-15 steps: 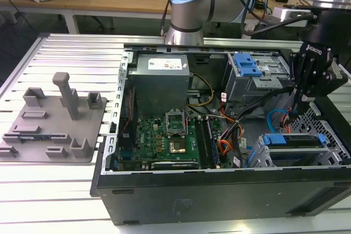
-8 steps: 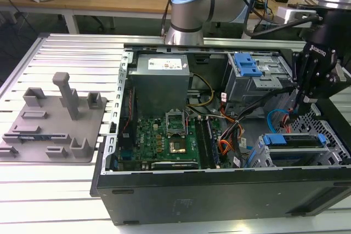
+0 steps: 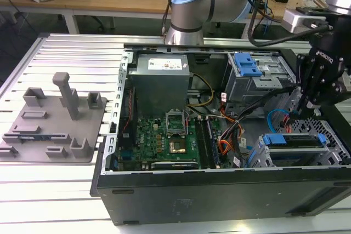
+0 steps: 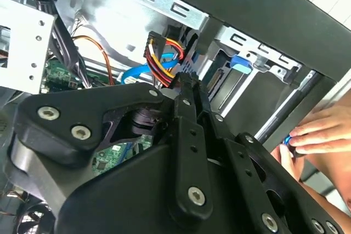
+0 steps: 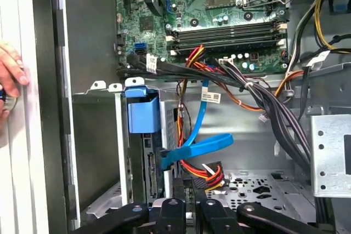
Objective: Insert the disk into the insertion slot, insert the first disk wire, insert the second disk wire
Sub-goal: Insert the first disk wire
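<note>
A ribbed aluminium counter (image 3: 66, 53) carries a black sheet-steel computer case (image 3: 219, 195), lying open on its side. In the lower right of the exterior view is the insertion slot, a grey perforated sheet-metal cage (image 3: 323, 127). The disk, a flat silver drive in a glossy blue plastic carrier (image 3: 293, 140), lies seated inside it.

The black angular pincer (image 5: 190, 198) hangs at the cage's rear. Its fingers look closed on a small black moulded power plug (image 5: 204, 180) trailing red, yellow and black wires. Just beside it, a flat blue ribbon-like data cable (image 5: 200, 145) bends to the drive's edge, and its connector appears to be home. A person's hands are out beyond the case's outer wall.

The plug is rigid and its wires are springy, so they could twist it off-line and a tilted push would jam it against the drive's socket. The blue cable sits close enough that a sideways nudge from the fingers might work its connector loose. The thin cage edges could also snag the wire bundle.
</note>
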You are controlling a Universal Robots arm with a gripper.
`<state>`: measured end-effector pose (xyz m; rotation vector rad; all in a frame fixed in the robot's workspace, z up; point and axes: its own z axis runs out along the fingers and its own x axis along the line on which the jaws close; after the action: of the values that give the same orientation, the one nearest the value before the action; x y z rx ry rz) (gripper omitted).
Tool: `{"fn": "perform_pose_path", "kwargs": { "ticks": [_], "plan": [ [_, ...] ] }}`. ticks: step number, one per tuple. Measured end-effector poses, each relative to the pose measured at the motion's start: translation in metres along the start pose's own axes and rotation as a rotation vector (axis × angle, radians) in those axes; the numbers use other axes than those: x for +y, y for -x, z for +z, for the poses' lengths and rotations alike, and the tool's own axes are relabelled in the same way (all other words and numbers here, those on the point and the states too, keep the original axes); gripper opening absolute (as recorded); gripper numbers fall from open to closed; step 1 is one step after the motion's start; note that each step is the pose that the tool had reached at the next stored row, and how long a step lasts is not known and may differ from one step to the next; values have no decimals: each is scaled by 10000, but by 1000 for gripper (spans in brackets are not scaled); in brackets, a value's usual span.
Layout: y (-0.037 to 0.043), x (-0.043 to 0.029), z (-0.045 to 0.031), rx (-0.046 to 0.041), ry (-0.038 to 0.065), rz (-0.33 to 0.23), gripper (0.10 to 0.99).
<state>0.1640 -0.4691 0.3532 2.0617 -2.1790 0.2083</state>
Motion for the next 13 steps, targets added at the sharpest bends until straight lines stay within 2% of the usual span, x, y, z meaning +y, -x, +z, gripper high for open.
{"fn": "perform_pose_path", "kwargs": {
  "ticks": [7,8,12,13],
  "plan": [
    [-189,-10,29,-299,21,-1,169],
    [-254,-14,41,-337,32,-3,169],
    [-370,-25,64,-362,41,-12,169],
    [-383,-26,67,-409,41,-20,169]
  ]
}}
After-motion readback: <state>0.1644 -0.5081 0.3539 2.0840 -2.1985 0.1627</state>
